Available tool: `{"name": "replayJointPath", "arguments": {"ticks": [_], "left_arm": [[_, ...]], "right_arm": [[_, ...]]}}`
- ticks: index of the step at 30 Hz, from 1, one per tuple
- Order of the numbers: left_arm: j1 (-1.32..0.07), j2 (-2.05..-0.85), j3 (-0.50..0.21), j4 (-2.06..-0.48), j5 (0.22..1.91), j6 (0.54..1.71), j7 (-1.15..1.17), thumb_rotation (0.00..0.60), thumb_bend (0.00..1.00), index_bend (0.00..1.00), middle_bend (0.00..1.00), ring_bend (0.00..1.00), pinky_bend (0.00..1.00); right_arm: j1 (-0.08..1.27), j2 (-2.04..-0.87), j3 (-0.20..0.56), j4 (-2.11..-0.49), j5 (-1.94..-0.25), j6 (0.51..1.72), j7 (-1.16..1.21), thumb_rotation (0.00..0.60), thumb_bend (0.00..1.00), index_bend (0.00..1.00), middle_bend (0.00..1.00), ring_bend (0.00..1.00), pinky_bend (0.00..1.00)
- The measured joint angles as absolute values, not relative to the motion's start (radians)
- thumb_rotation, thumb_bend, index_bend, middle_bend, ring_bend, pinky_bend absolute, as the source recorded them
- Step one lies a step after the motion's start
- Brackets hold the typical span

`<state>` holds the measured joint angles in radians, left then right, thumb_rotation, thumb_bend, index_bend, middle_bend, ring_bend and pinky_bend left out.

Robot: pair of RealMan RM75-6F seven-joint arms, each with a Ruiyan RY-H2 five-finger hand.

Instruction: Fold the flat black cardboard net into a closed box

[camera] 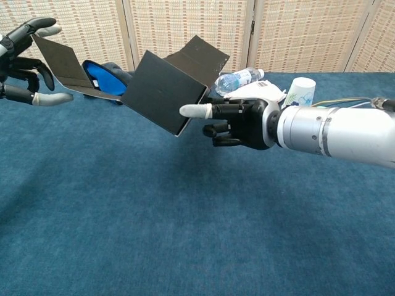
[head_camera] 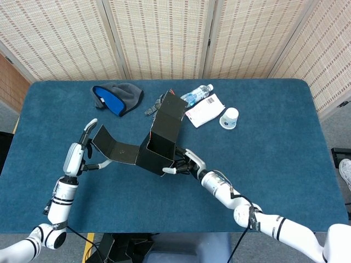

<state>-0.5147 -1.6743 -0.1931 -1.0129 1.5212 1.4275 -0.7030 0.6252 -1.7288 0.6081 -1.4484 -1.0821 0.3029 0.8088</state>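
Observation:
The black cardboard box (head_camera: 163, 136) is part folded into an open tube and held tilted above the blue table (head_camera: 274, 164). One long flap (head_camera: 117, 147) sticks out to the left, and another flap (camera: 197, 55) stands up at the far end. My right hand (head_camera: 184, 163) grips the box's near right corner, with the thumb (camera: 196, 111) on the outer wall (camera: 162, 91). My left hand (head_camera: 83, 151) is spread at the end of the long flap (camera: 60, 60), fingers (camera: 31, 29) above it and thumb below. Whether it touches the flap is unclear.
A grey and blue beanie (head_camera: 117, 97) lies at the back left, with a grey glove (head_camera: 155, 104) beside it. Behind the box are a water bottle (head_camera: 196, 92), a white packet (head_camera: 204, 109) and a paper cup (head_camera: 230, 117). A folding screen stands behind the table.

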Motion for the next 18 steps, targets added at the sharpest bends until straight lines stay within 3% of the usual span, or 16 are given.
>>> {"name": "replayJointPath", "arguments": {"ticks": [18], "left_arm": [[-0.543, -1.708, -0.185, -0.979, 1.547, 1.454, -0.735, 0.600, 0.09, 0.00, 0.00, 0.54, 0.76]], "right_arm": [[0.713, -1.731, 0.547, -1.424, -1.101, 0.333, 0.751, 0.600, 0.41, 0.45, 0.43, 0.77, 1.00]]}}
